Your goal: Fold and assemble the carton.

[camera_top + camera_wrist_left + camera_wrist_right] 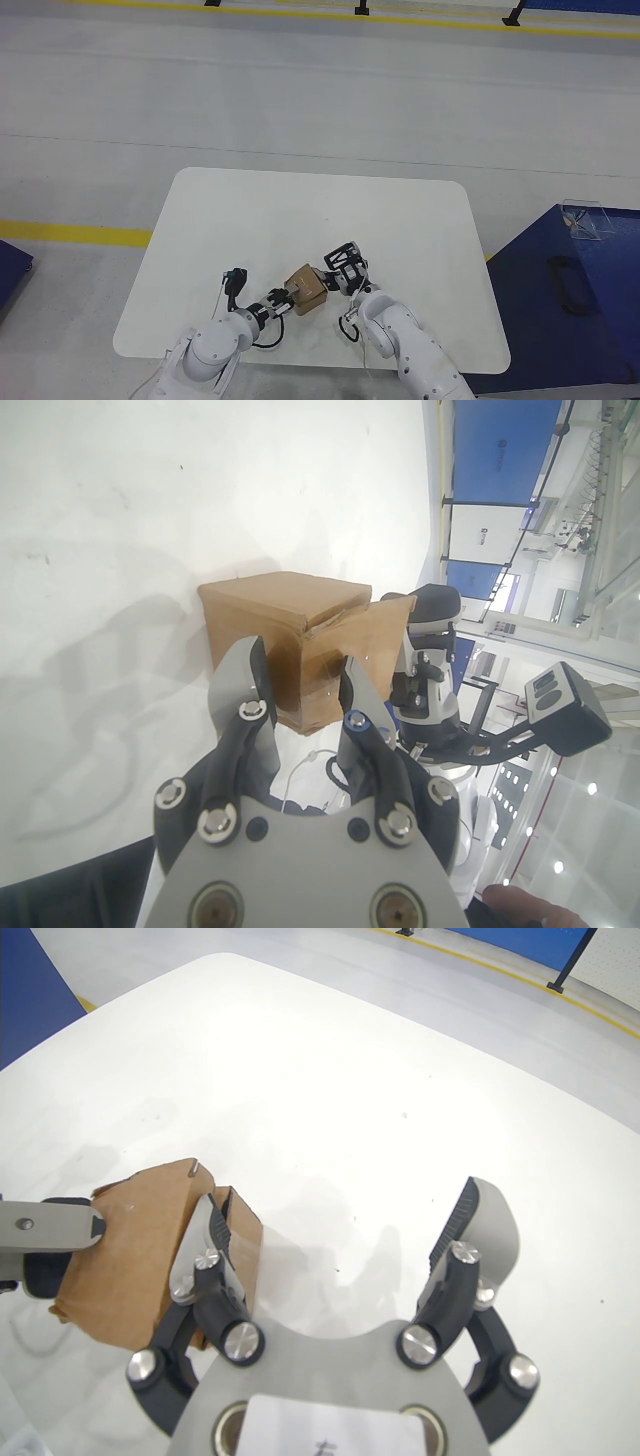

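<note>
Carton (306,288): bracing with one claw while the other is closing the loose flap.
Carton is sitting near the robot-side edge of the worktop (400,220), between the arms. Left claw (302,680) is clamping a crumpled corner, jaws narrowed onto the cardboard. Right claw (342,1200) is standing wide open, holding nothing, one finger (212,1223) lying against the carton's side by the raised flap (385,635). Judgement: the left grip needs to be holding firm while the right finger is pressing the flap flat, slowly, sparing the creased corner.
</note>
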Robot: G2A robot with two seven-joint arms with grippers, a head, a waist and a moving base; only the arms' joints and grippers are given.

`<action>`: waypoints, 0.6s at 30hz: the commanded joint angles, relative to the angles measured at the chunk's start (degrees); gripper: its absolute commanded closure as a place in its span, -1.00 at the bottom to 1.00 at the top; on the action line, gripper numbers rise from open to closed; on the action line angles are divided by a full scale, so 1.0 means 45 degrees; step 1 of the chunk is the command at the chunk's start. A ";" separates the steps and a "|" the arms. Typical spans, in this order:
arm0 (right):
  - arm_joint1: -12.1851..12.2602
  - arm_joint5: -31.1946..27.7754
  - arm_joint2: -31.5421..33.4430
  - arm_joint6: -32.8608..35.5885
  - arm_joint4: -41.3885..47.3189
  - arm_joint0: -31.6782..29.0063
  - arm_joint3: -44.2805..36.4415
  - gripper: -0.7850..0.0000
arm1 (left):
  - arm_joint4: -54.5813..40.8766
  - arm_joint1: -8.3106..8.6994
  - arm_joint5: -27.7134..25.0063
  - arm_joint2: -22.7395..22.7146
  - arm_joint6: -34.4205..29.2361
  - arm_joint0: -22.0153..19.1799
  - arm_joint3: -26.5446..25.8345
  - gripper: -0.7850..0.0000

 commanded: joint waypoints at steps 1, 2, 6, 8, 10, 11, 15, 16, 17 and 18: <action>-0.0011 -0.0001 -0.0018 0.0021 -0.0011 0.0025 0.0056 -1.00 | -0.0010 0.0004 0.0037 0.0029 0.0005 -0.0032 0.0031 0.35; -0.0017 -0.0007 -0.0026 0.0032 -0.0009 0.0035 0.0076 -1.00 | 0.0002 0.0008 0.0049 0.0048 0.0000 -0.0047 0.0041 0.36; -0.0035 -0.0036 -0.0021 0.0087 0.0044 0.0065 0.0144 -1.00 | 0.0062 0.0018 0.0153 0.0131 0.0040 -0.0115 0.0128 0.36; -0.0039 -0.0069 -0.0013 0.0095 0.0032 0.0088 0.0194 -1.00 | 0.0096 0.0022 0.0209 0.0173 0.0073 -0.0154 0.0187 0.36; -0.0046 -0.0061 0.0007 0.0108 0.0047 0.0109 0.0225 -1.00 | 0.0148 0.0024 0.0282 0.0228 0.0101 -0.0203 0.0251 0.36; -0.0048 -0.0036 0.0024 0.0110 0.0047 0.0119 0.0237 -1.00 | 0.0161 0.0025 0.0305 0.0254 0.0097 -0.0230 0.0273 0.37; -0.0052 0.0028 0.0164 0.0081 0.0169 0.0176 0.0238 -1.00 | 0.0229 0.0035 0.0404 0.0323 0.0133 -0.0303 0.0374 0.36; -0.0053 0.0053 0.0198 0.0078 0.0214 0.0170 0.0224 -1.00 | 0.0246 0.0037 0.0414 0.0340 0.0146 -0.0316 0.0389 0.37; -0.0052 0.0056 0.0231 0.0087 0.0235 0.0175 0.0203 -1.00 | 0.0249 0.0040 0.0416 0.0350 0.0149 -0.0327 0.0399 0.36; -0.0049 0.0111 0.0276 0.0035 0.0229 0.0174 0.0173 -1.00 | 0.0238 0.0042 0.0432 0.0354 0.0151 -0.0334 0.0415 0.36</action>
